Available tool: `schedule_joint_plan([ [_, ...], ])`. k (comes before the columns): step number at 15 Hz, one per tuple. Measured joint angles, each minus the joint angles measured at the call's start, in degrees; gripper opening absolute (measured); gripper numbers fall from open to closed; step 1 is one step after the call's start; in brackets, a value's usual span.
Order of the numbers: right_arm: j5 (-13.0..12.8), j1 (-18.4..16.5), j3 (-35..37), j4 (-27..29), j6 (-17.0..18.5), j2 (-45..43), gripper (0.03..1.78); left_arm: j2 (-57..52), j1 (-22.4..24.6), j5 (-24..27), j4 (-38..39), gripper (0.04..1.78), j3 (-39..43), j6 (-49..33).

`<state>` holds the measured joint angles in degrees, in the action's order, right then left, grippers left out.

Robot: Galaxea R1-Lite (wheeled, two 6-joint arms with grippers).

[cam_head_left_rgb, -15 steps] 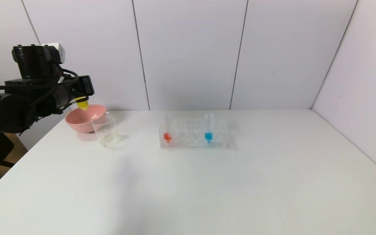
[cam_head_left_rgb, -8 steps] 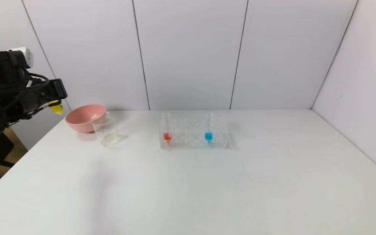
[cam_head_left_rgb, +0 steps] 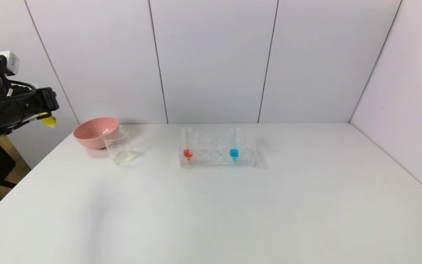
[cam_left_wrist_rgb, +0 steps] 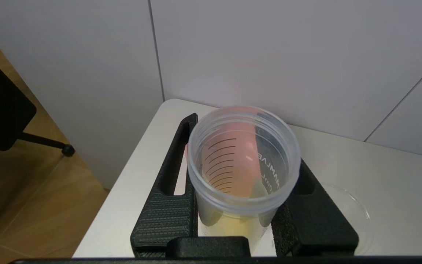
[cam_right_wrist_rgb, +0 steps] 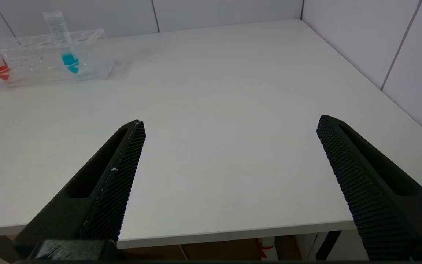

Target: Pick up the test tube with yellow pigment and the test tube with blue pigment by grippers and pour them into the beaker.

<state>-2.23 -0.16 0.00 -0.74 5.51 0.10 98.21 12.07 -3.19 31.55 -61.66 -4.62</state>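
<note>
- The beaker [cam_head_left_rgb: 120, 148] on the counter [cam_head_left_rgb: 211, 205] held a pale yellowish film, so the yellow pour appeared done; the blue pour remained.
- The left hand [cam_head_left_rgb: 46, 110], raised beyond the counter's far-left edge, was clamped on the yellow tube [cam_head_left_rgb: 50, 121], which lay tilted.
- The blue tube [cam_head_left_rgb: 234, 145] stood upright in the rack [cam_head_left_rgb: 216, 150], mid-counter.
- The right hand [cam_right_wrist_rgb: 229, 146], fingers wide apart, hovered over the near-right counter, holding nothing.

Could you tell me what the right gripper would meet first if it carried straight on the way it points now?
Probably nothing soon: the open right gripper points over bare table toward the back wall. The rack with the test tube with blue pigment stands off to one side, though depth is unclear.
</note>
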Motion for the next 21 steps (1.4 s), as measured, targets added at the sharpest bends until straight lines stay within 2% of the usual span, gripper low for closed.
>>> schedule_joint_plan([
  [6,0.00,0.05,0.00,-0.02,0.00,0.00,1.71,0.55,1.02,4.71,-1.04,0.55,-0.44,1.87],
  [9,0.02,0.00,0.00,-0.02,0.00,0.00,1.71,1.11,2.07,9.23,-0.90,0.55,-1.18,2.26],
  [14,0.00,0.00,0.00,0.00,-0.02,0.00,1.71,2.82,3.96,13.64,-2.94,0.55,-5.27,9.16],
  [17,-0.02,0.00,0.00,0.00,0.00,0.00,1.71,3.39,4.16,16.91,-11.82,0.55,-11.04,12.64],
  [21,0.02,0.05,0.00,-0.02,-0.02,0.00,1.71,4.38,4.68,23.20,-27.53,0.55,-18.66,20.25],
])
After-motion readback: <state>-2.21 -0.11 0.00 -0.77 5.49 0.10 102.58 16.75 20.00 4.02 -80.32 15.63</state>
